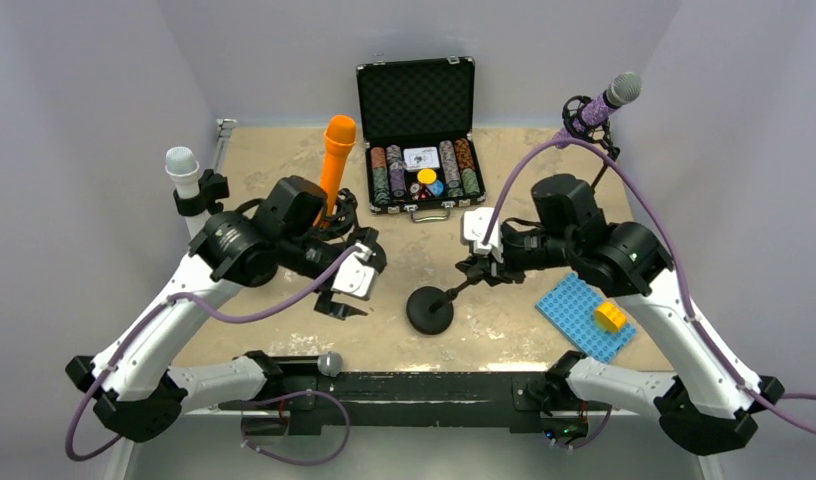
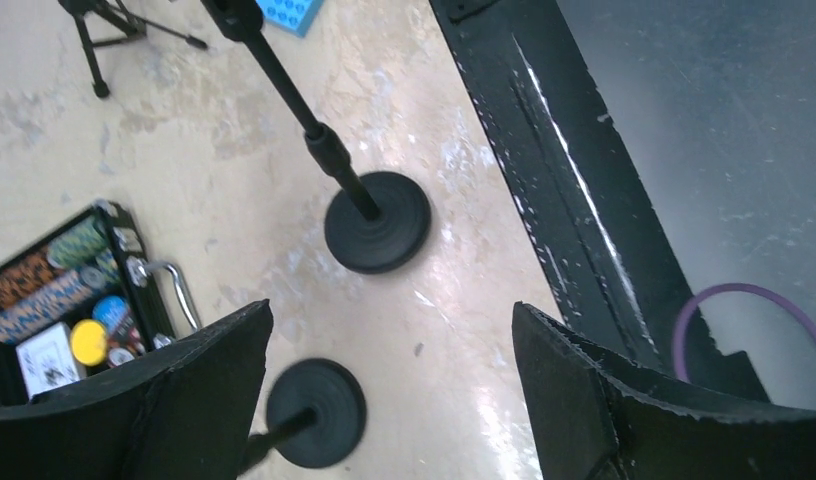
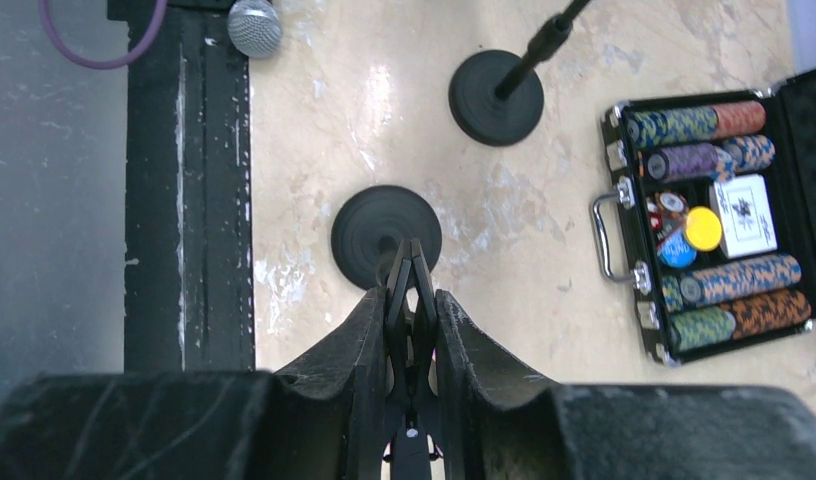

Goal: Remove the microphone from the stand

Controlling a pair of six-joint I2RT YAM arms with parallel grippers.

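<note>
My right gripper [image 1: 475, 266] is shut on the clip at the top of a tilted black stand, whose round base [image 1: 430, 310] sits on the table. In the right wrist view the thin clip [image 3: 410, 285] is pinched between my fingers above that base [image 3: 386, 235], and the clip holds no microphone. A dark microphone with a silver head [image 1: 329, 363] lies on the black rail at the near edge and also shows in the right wrist view [image 3: 254, 27]. My left gripper [image 1: 344, 295] is open and empty above the table, left of the stand's base [image 2: 377, 222].
An orange microphone [image 1: 336, 160] stands on a second round-base stand [image 2: 314, 412] behind my left gripper. An open case of poker chips [image 1: 419, 170] is at the back. A white microphone [image 1: 182, 170] is at the left edge, a purple one [image 1: 609, 103] on a tripod at the right. A blue baseplate [image 1: 584, 315] carries a yellow brick.
</note>
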